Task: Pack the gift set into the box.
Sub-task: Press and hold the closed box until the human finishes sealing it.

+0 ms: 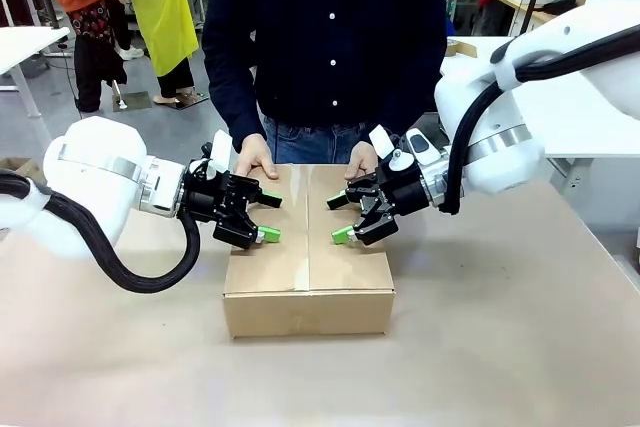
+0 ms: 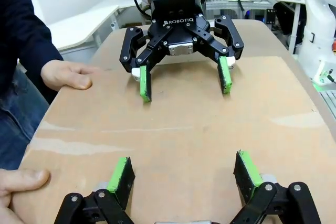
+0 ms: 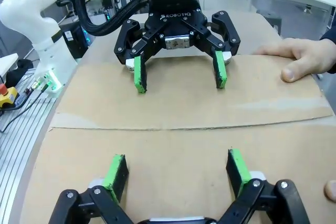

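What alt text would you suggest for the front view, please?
The brown box sits with its flaps shut, the open left tool and open right tool facing each other over its top. A person behind it rests both hands on its far edge.

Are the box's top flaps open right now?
No, the box has its flaps lying flat, meeting at a centre seam.

1. The worktop [image 1: 520,347] had a plain tan surface
2. A person in a dark buttoned shirt [image 1: 330,37] and blue jeans [image 1: 300,142] stood at its far edge
3. A white table [image 1: 25,47] stood at the back left on the grey floor [image 1: 40,127]
4. A red stop button [image 3: 4,95] on a yellow base sat beside a ribbed metal plate [image 3: 21,129], seen from the right wrist
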Motion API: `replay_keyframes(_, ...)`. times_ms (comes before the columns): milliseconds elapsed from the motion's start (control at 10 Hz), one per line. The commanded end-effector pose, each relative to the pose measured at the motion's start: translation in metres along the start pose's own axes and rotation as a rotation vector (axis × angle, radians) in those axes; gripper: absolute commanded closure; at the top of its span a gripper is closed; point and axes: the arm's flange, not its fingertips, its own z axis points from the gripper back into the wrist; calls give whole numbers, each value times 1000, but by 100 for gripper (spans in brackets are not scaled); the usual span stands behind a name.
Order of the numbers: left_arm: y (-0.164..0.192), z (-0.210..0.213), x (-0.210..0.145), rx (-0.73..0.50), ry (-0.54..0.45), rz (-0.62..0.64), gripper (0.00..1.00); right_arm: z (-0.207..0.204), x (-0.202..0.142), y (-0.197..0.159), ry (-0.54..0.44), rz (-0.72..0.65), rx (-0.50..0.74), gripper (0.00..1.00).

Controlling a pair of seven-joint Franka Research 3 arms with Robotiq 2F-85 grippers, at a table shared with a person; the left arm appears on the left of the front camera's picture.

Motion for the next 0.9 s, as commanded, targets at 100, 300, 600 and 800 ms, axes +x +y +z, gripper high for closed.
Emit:
replay_keyframes(100, -2, -1, -4, -3, -2, -20, 0, -1, -1, 0, 2, 0, -1, 0)
replay_keyframes(300, -2, -1, -4, -3, -2, -20, 0, -1, -1, 0, 2, 0, -1, 0)
replay_keyframes(600, -2, -1, -4, -3, -2, -20, 0, -1, -1, 0, 2, 0, -1, 0)
replay_keyframes(800, -2, -1, -4, -3, -2, -20, 0, -1, -1, 0, 2, 0, -1, 0)
